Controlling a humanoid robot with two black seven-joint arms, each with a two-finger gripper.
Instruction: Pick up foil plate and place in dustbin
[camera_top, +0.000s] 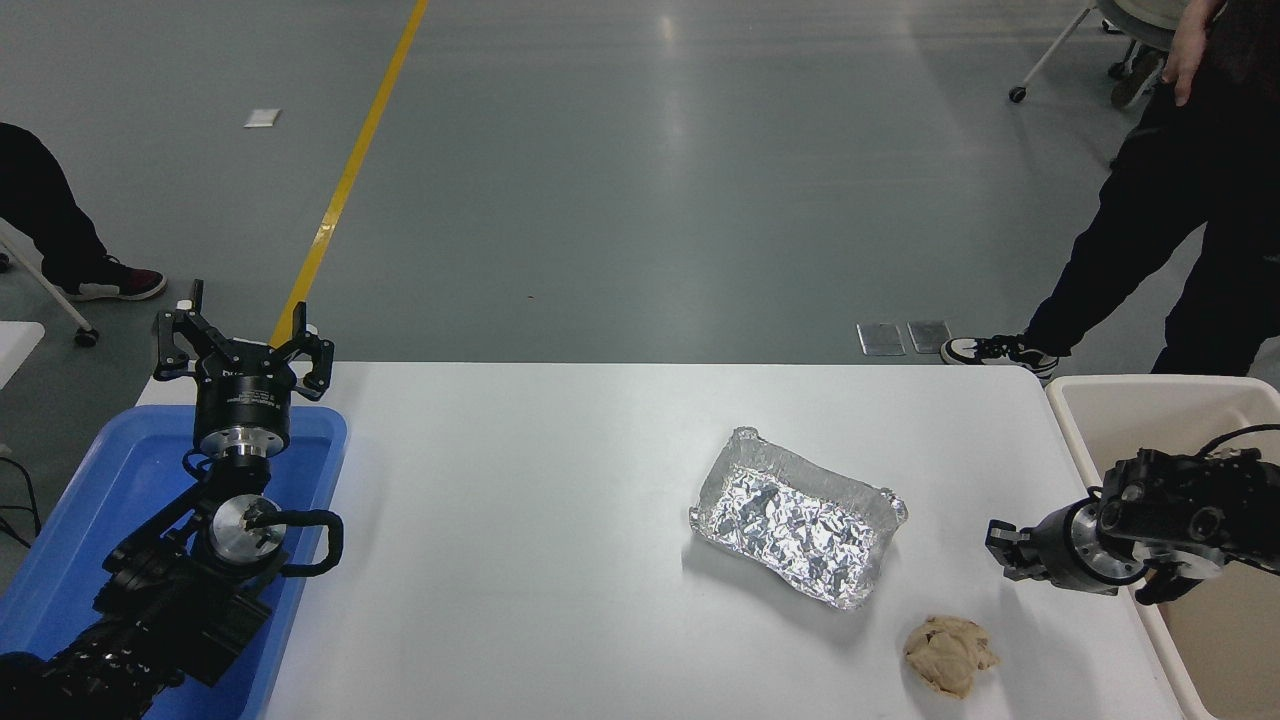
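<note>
- My right hand (1000, 548) hangs over the desk's (520, 520) right edge, pointing down; I cannot tell whether its fingers are parted or closed.
- The foil plate (797, 516) lies flat on the desk, left of that hand and apart from it, nothing inside.
- A crumpled tan paper wad (948, 654) sits below-left of the hand, near the plate's corner, not touching.
- The dustbin (1150, 420) stands just behind the hand, off the desk's right end.
- My left hand (240, 345) is parked over a blue tray (110, 470), fingers spread.
</note>
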